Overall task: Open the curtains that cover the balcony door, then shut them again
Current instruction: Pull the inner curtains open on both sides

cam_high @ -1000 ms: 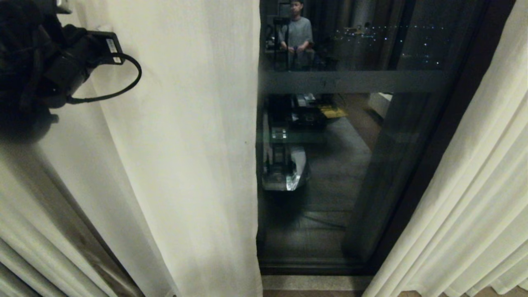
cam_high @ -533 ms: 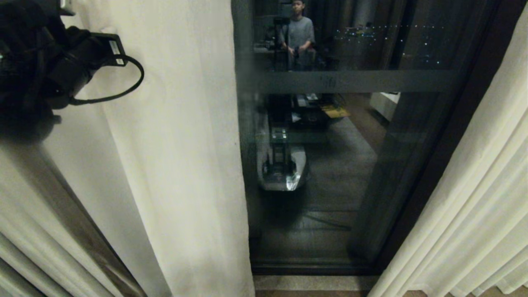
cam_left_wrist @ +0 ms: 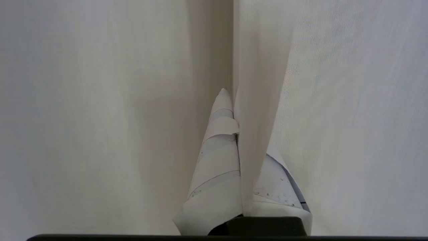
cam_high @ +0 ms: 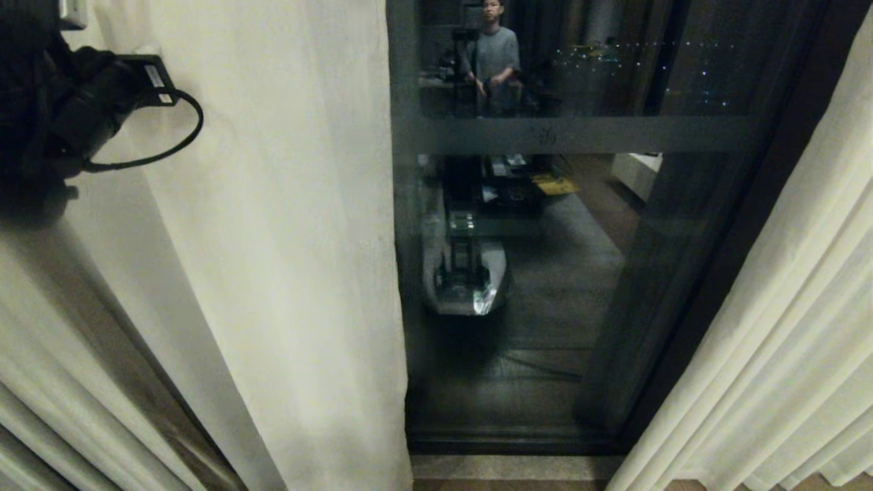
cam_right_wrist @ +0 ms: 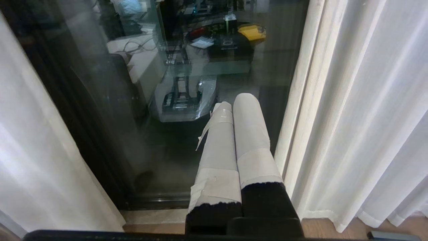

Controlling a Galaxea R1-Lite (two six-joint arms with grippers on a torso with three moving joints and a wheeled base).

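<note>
Hanging in soft cream folds, the curtains (cam_high: 273, 259) frame the scene: the left panel fills the near left of the head view from top to floor, and the right panel (cam_high: 784, 327) falls in narrow pleats down the right edge, its hem just above the wooden floor (cam_right_wrist: 321, 227). Between them a gap shows the balcony door (cam_high: 580, 273), dark-framed glass with a frosted band (cam_high: 580, 134) across it. In the left wrist view, the left gripper (cam_left_wrist: 234, 110), its fingers wrapped in pale tape, is pinched tight on a vertical fold of the left panel, the cloth running between the two fingers. The left arm (cam_high: 75, 116) is raised at the upper left of the head view, a black cable looping from its wrist against the fabric. The right gripper (cam_right_wrist: 235, 103), also taped, has its fingers pressed together with nothing between them; it points level toward the door's glass, near the right panel's inner edge. Farther off, the glass mirrors the robot's base (cam_high: 464, 279) and a person (cam_high: 494, 54) standing behind it.
</note>
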